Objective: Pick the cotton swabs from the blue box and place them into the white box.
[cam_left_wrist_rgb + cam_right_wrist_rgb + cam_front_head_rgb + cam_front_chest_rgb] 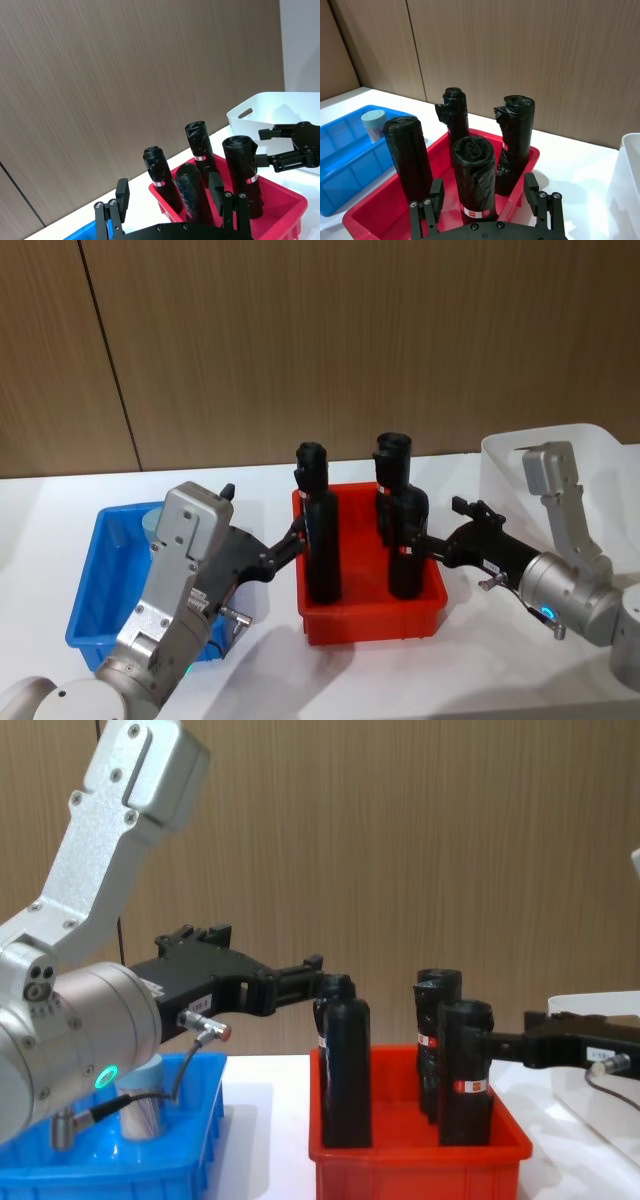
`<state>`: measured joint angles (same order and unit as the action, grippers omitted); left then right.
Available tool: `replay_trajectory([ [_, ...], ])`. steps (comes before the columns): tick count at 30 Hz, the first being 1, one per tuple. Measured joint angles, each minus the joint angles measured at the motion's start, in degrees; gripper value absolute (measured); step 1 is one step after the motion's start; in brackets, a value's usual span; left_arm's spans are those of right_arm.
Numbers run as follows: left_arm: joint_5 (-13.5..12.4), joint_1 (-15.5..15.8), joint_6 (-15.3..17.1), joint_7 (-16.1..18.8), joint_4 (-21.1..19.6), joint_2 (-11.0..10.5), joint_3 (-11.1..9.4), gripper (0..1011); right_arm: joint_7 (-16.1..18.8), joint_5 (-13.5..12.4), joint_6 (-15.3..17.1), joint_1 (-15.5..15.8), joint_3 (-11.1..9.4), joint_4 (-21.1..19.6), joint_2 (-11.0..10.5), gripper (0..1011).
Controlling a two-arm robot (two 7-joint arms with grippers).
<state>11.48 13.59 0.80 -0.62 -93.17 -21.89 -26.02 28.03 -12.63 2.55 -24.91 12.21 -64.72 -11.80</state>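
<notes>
One cotton swab tub (373, 122) with a pale blue lid stands in the blue box (95, 580), also seen low behind my left arm (145, 1115). The white box (600, 455) stands at the far right. My left gripper (290, 545) is open and holds nothing. It hangs above the blue box's right edge, its tips close to the front left black roll (322, 540). My right gripper (425, 542) is open and empty at the red bin's right side, level with the front right roll (405, 550). Whether it touches that roll I cannot tell.
The red bin (370, 625) sits between the two boxes and holds several tall rolls of black garbage bags with red-white labels. A wood-panel wall runs behind the white table. Bare table lies in front of the red bin.
</notes>
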Motion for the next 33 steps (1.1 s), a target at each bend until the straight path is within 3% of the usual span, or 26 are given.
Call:
replay_trajectory([
  [27,0.0,0.0,0.0,0.0,0.0,0.0,0.0,1004,6.6,1.3,-6.7,-10.3,1.7,17.9,3.2,1001],
  [33,0.0,0.0,0.0,0.0,0.0,0.0,0.0,1004,6.7,1.0,-7.8,-12.2,1.9,20.9,3.8,907],
])
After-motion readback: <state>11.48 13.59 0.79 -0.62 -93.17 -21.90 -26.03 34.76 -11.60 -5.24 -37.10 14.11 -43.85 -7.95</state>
